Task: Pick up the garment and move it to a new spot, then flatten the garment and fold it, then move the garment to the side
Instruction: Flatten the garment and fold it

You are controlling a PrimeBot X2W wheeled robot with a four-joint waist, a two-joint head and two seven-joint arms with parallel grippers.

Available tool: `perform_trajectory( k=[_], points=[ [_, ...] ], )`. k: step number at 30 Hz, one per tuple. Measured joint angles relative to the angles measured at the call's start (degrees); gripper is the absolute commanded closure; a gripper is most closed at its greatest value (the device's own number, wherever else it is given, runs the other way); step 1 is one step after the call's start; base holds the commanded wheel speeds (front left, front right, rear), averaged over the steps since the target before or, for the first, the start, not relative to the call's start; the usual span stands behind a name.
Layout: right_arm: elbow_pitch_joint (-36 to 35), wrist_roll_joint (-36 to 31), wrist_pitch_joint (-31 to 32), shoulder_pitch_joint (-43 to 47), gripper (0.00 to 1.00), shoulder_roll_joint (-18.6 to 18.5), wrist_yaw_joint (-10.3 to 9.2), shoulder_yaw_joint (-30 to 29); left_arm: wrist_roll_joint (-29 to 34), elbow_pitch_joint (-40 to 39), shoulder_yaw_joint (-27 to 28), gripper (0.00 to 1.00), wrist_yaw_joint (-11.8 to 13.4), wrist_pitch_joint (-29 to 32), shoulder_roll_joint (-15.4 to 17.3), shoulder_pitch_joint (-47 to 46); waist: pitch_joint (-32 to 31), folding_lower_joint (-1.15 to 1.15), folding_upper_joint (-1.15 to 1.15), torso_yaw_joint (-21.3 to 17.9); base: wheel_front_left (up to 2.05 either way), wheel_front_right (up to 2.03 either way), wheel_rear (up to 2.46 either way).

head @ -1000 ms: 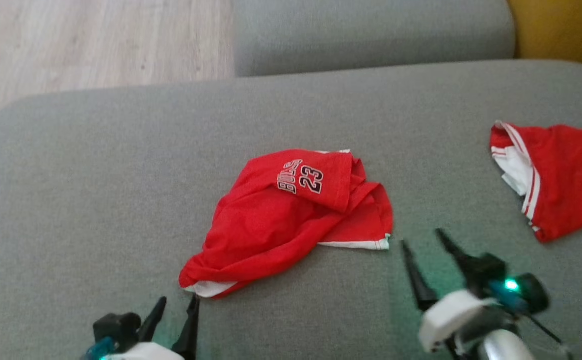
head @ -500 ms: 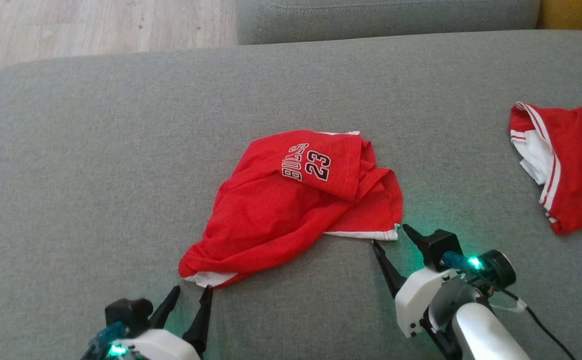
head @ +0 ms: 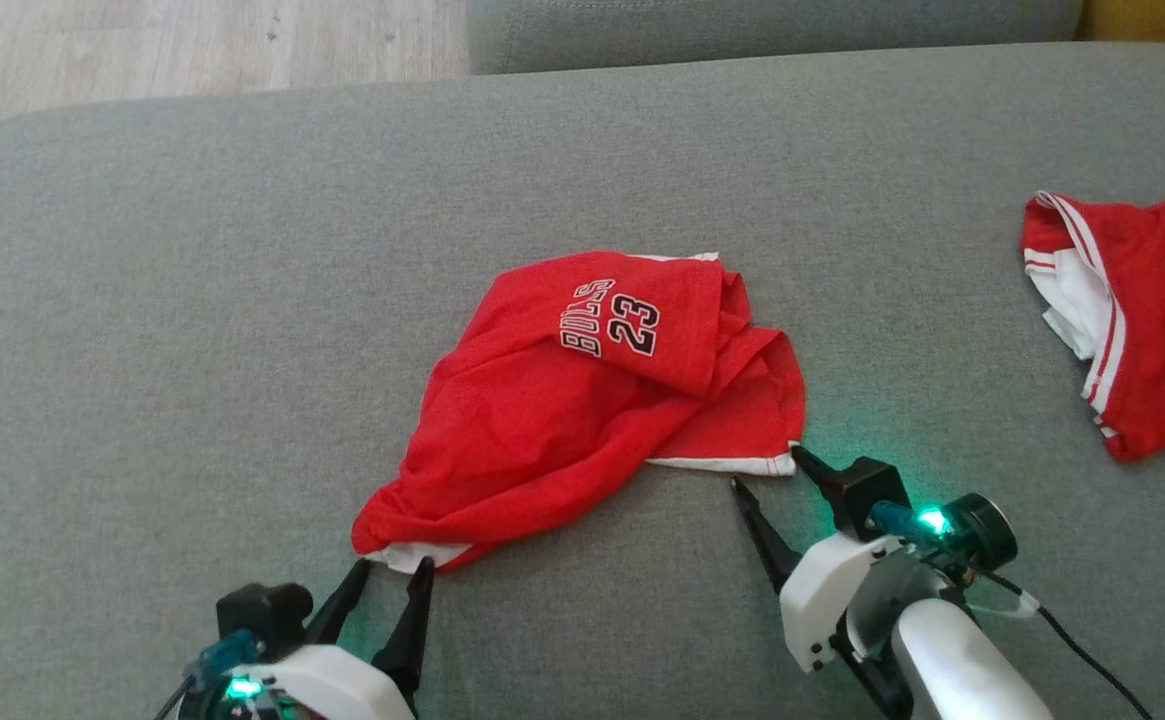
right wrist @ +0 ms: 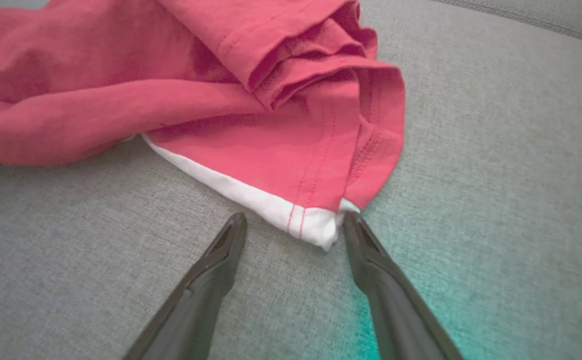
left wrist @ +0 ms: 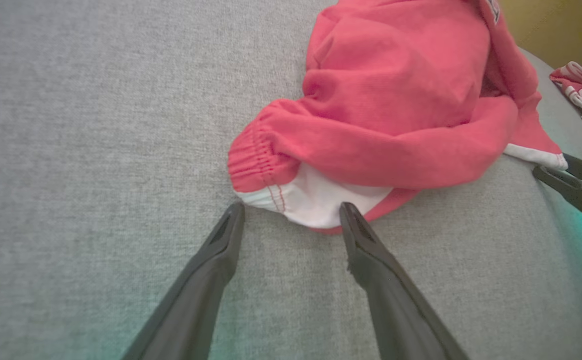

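The garment (head: 582,400) is a crumpled pair of red shorts with white trim and "BULLS 23" print, lying mid-cushion. My left gripper (head: 394,567) is open, its tips at the near left corner, where the elastic waistband and white lining (left wrist: 310,200) lie just ahead of the fingers. My right gripper (head: 764,468) is open at the near right corner; the white hem corner (right wrist: 315,225) sits between its fingertips, held by neither. In the left wrist view the right gripper's fingers (left wrist: 578,187) show at the far right.
A grey sofa cushion (head: 162,330) carries everything. A second red and white garment (head: 1132,320) lies at the right edge. A grey backrest (head: 762,25) runs along the top, with wooden floor (head: 192,45) at the upper left.
The camera tilted down. The grippers moved to the garment's near corners: the left slightly forward to the waistband end, the right down and leftward to the white hem corner. Both stayed open.
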Motion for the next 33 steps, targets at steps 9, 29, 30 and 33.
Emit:
perform_trajectory(
  k=[9, 29, 30, 33],
  points=[
    [0.93, 0.16, -0.77, -1.21, 0.00, 0.00, 0.00, 1.33, -0.60, 1.01, -0.79, 0.00, 0.00, -0.65, 0.03, -2.08, 0.78, 0.00, 0.00, -0.32, 0.00, 0.00, 0.00],
    [-2.50, 11.06, 0.88, -2.91, 1.00, -1.00, 0.00, 2.67, -10.43, -1.49, -5.05, 1.00, -0.51, -1.33, 2.46, -4.20, 0.30, 0.00, 0.00, -1.80, 0.00, 0.00, 0.00],
    [-5.09, 12.71, 1.58, -2.24, 1.00, -1.58, 0.00, 2.35, -11.70, -3.58, -5.01, 1.00, -0.51, -0.76, 3.15, -3.86, 0.07, 0.00, 0.00, -2.00, 0.00, 0.00, 0.00],
    [-15.33, 19.62, 5.53, 0.77, 1.00, -4.22, 0.00, 0.58, -16.72, -12.14, -4.64, 1.00, -0.51, 2.22, 5.49, -2.01, -0.73, 0.00, 0.00, -2.64, 0.00, 0.00, 0.00]
  ],
)
